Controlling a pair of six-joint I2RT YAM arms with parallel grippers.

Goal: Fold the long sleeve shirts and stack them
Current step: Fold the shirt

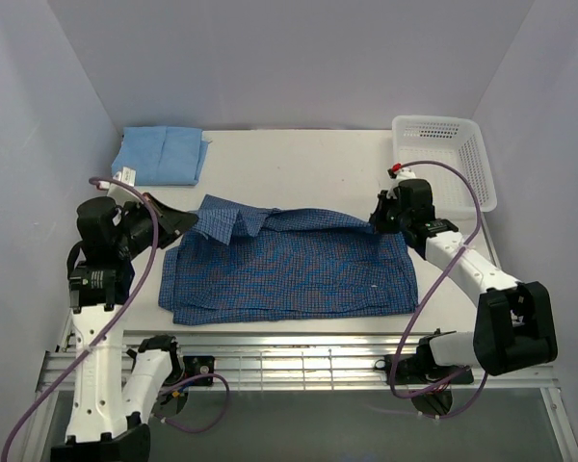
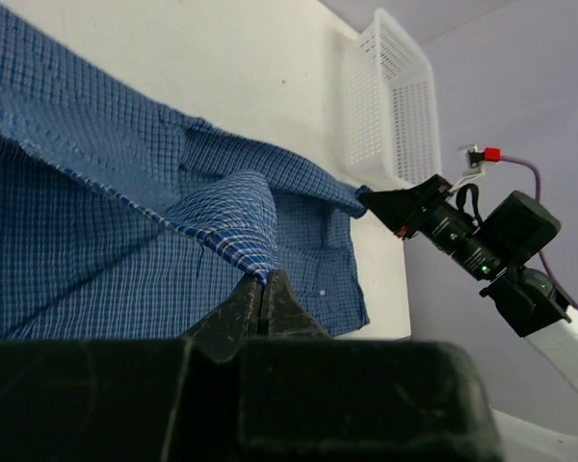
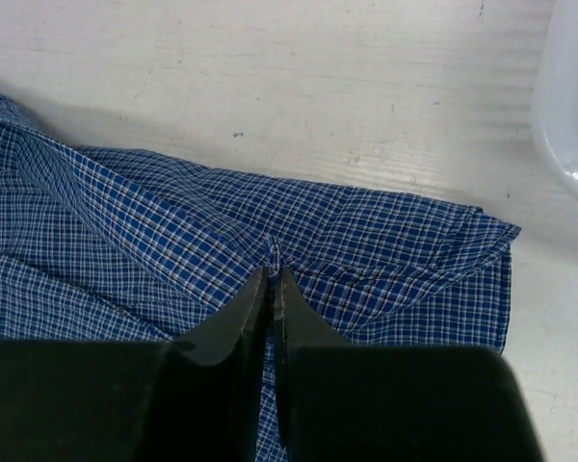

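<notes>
Dark blue checked shirt (image 1: 289, 265) lies spread across the middle of the table (image 1: 308, 159), collar end to the left, hem end to the right, its near edge close to the table's front rail. Left end effector (image 1: 186, 223) is clamped tight on a ridge of checked cloth by the collar; in the left wrist view the fingers meet with the fabric pinched right at their tips. Over on the other side, the right end effector (image 1: 377, 219) is clenched on the shirt's far right corner, and a small fold of cloth stands up at its fingertips in the right wrist view. The far edge of the shirt runs between the two grips. Plain light blue shirt (image 1: 161, 155) sits folded flat in the far left corner of the table, apart from the checked one. White mesh basket (image 1: 445, 156) stands in the far right corner, just beyond the right end effector; inside it only its own mesh floor shows.
</notes>
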